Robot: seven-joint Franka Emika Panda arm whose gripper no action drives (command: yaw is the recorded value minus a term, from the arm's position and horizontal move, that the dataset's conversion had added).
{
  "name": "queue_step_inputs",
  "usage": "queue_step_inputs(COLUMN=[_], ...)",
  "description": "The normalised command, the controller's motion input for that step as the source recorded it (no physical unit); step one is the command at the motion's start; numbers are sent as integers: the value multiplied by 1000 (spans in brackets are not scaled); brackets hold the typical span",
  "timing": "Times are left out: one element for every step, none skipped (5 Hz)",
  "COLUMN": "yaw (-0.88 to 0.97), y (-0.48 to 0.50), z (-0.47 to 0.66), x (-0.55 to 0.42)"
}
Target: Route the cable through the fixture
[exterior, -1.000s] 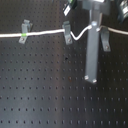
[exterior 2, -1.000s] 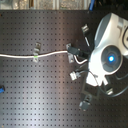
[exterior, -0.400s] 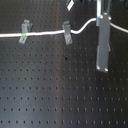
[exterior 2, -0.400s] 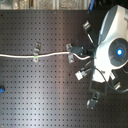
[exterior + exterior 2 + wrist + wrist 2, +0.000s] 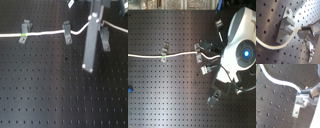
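**A:** Gripper (image 5: 309,29) jaws are pinched narrow on the cable (image 5: 271,45). In both wrist views the white cord runs straight into the fingertips.

**B:** Where is the fixture from there?

**A:** Just beside the held end. In the first wrist view the cable curves across the front of the fixture (image 5: 285,23), below its slotted top. I cannot tell whether it sits in the slot or only leans on the clip.

**B:** So how should the step go?

**A:** My judgement is to keep the grip firm, lift the cord level with the slot, line it up along the gap, then press down with a little tension. Any slack and it will likely ride over the top.

**B:** What else is around, starting near?

**A:** In the first exterior view the near part of the perforated board (image 5: 50,95) is bare. A long grey bar (image 5: 90,45) hangs from the tool and reaches down over it. Farther back stands the row of clips. The V-topped clip (image 5: 23,31) is at the first exterior view's left and the cable already passes it. The fixture comes next, and a darker clip (image 5: 105,39) is at the first exterior view's right.

**B:** Anything in the way?

**A:** The darker clip stands close to the bar, so a sideways sweep could knock it. The bar also hides part of the cord.
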Motion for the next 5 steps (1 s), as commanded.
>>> queue_step_inputs(yaw=[754,377,360,0,594], y=[211,175,82,-119,-118], z=[314,31,36,3,341], x=[79,-55,-44,-151,132])
